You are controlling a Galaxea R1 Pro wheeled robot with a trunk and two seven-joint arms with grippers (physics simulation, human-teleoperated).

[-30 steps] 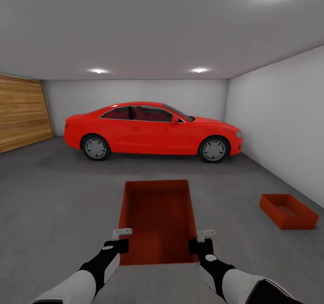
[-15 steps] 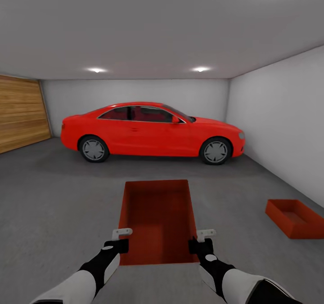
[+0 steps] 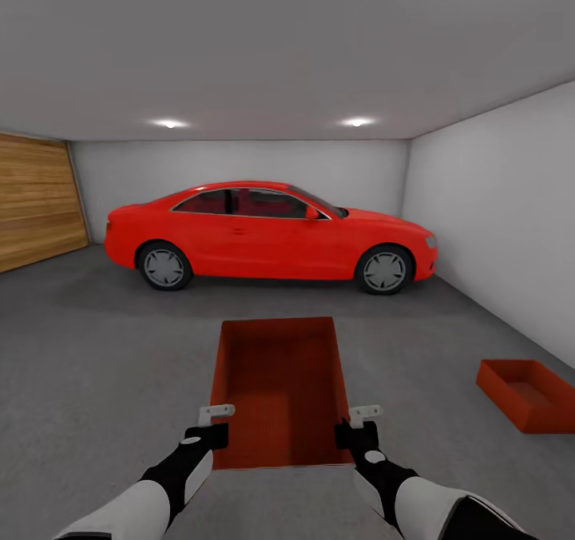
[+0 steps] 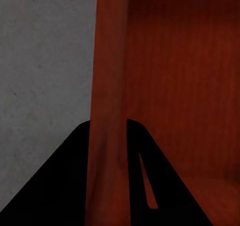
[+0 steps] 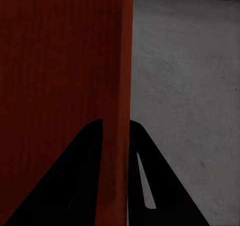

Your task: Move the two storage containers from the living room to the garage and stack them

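Two grippers are pinching the carried container (image 3: 279, 388): our left gripper (image 3: 214, 422) on its left wall, our right gripper (image 3: 361, 422) on its right wall, long axis pointing ahead toward the car (image 3: 267, 232). We are judging the second container (image 3: 527, 392), resting on the floor (image 3: 96, 348), nearer our right arm. Wrist views are showing the clamped walls close up.

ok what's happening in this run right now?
The robot is in the garage, carrying an orange-red rectangular open-top bin with both arms: the left gripper and right gripper are each clamped on a side wall. A second matching bin sits on the grey concrete floor to its right, near the red coupe.
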